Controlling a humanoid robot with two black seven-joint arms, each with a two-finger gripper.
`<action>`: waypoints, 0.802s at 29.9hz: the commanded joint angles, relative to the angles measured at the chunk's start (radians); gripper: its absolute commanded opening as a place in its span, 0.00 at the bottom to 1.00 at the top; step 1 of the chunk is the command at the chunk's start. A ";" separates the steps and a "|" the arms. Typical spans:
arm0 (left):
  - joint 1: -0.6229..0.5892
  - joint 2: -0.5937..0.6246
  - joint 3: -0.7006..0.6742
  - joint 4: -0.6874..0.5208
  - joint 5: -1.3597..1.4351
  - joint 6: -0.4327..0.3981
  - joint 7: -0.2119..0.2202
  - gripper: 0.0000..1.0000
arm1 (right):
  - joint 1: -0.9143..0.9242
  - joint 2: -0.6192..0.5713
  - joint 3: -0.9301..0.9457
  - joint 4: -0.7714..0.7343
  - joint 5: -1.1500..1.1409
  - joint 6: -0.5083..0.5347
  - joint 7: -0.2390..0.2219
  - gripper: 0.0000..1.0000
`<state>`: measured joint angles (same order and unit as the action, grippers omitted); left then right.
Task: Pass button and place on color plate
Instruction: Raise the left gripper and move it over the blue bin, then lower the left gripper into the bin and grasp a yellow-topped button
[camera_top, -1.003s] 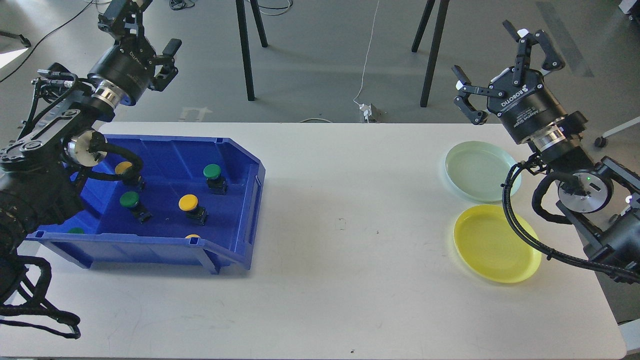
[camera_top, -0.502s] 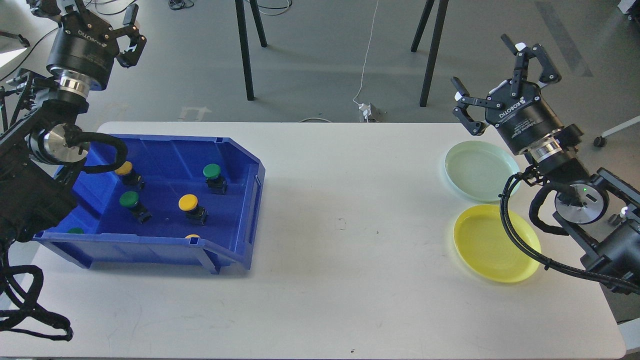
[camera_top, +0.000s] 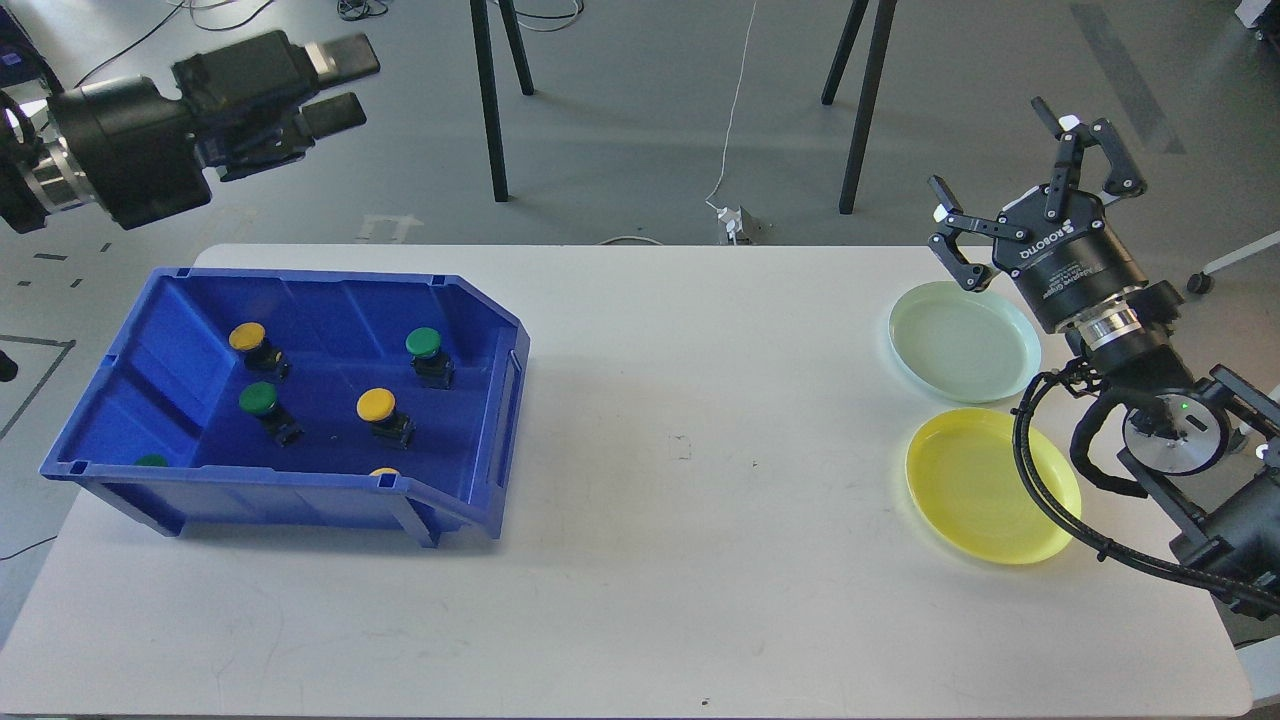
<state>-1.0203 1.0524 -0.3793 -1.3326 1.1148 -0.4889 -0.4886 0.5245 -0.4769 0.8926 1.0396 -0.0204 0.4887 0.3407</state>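
White matte table (camera_top: 640, 560), rounded at the corners, faintly scuffed and speckled. On its left part, a glossy blue plastic bin (camera_top: 470, 420) with moulded ribs, sloped walls and a cut-down front lip. Inside, push buttons with smooth domed caps on blocky black bodies: a yellow button (camera_top: 247, 337) toward the back left, a green button (camera_top: 424, 343) toward the back right, a second green button (camera_top: 259, 400) left of centre, a second yellow button (camera_top: 377, 405) near the middle. Two more caps, a green cap (camera_top: 151, 461) and a yellow cap (camera_top: 385, 472), just peeking over the front wall, bodies hidden. On the right part of the table, two shallow round plates with raised rims, apparently smooth plastic: a pale green plate (camera_top: 940, 340) farther back, a bright yellow plate (camera_top: 975, 490) nearer, the two close but apart, both bare. Left gripper (camera_top: 335, 85) high above the floor behind the bin, cylindrical black housing pointing right, two flat fingers lying one over the other with a narrow gap, nothing between them. Right gripper (camera_top: 1005, 185) raised just behind the pale green plate, ribbed cable looping along the arm, linkage fingers (camera_top: 1100, 150) spread wide and holding nothing. Beyond the table edge, grey floor, black metal legs (camera_top: 490, 110), a thin white cable (camera_top: 735, 120).
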 joint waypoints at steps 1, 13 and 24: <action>-0.153 0.012 0.238 0.015 0.224 0.000 0.000 1.00 | -0.004 0.000 0.002 0.000 0.000 0.000 0.000 0.99; -0.231 -0.152 0.551 0.145 0.467 0.000 0.000 0.98 | -0.032 0.000 0.012 0.000 0.002 0.000 0.008 0.99; -0.195 -0.290 0.648 0.357 0.471 0.000 0.000 0.98 | -0.052 0.000 0.035 0.002 0.002 0.000 0.009 0.99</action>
<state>-1.2336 0.7842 0.2550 -1.0256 1.5845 -0.4885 -0.4887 0.4774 -0.4771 0.9152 1.0402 -0.0183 0.4887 0.3483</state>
